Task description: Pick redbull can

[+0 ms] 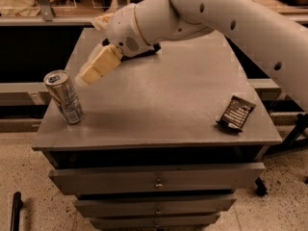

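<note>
The redbull can (63,97), slim, silver and blue with a shiny top, stands upright near the front left corner of the grey table (159,105). My gripper (89,75), cream-coloured at the end of the white arm (202,13), hangs above the table's left side. It points down and left, up and to the right of the can's top, with a small gap between them. It holds nothing that I can see.
A flat black bar wrapper (235,113) lies near the table's front right edge. A dark snack bag (147,50) at the back is mostly hidden behind my arm. Drawers (156,177) sit below the tabletop. A shelf rail runs behind the table.
</note>
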{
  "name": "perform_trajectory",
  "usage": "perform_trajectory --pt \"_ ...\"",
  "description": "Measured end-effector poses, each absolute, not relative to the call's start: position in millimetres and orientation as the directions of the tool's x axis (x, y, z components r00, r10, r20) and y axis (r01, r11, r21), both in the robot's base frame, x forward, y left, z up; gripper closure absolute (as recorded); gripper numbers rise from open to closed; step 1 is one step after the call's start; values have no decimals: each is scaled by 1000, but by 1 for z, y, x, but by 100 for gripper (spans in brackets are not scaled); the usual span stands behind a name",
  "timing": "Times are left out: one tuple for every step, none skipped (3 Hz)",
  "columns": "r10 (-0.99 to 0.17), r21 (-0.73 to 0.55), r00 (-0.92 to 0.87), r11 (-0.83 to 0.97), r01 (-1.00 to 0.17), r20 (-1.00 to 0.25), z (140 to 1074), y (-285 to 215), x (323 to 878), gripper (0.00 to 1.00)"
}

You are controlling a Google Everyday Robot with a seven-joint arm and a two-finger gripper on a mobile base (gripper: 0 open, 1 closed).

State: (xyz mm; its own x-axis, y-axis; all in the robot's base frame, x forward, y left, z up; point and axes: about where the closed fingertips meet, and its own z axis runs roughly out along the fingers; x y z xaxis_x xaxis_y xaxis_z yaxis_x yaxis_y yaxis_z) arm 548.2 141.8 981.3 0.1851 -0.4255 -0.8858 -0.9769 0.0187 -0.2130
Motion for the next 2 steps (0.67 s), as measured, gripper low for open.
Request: perform_trajectory --pt "-396 -212 196 -2 -977 -897 966 157 550 0" --pt "-385 -188 188 -39 -981 -903 947 174 545 0"
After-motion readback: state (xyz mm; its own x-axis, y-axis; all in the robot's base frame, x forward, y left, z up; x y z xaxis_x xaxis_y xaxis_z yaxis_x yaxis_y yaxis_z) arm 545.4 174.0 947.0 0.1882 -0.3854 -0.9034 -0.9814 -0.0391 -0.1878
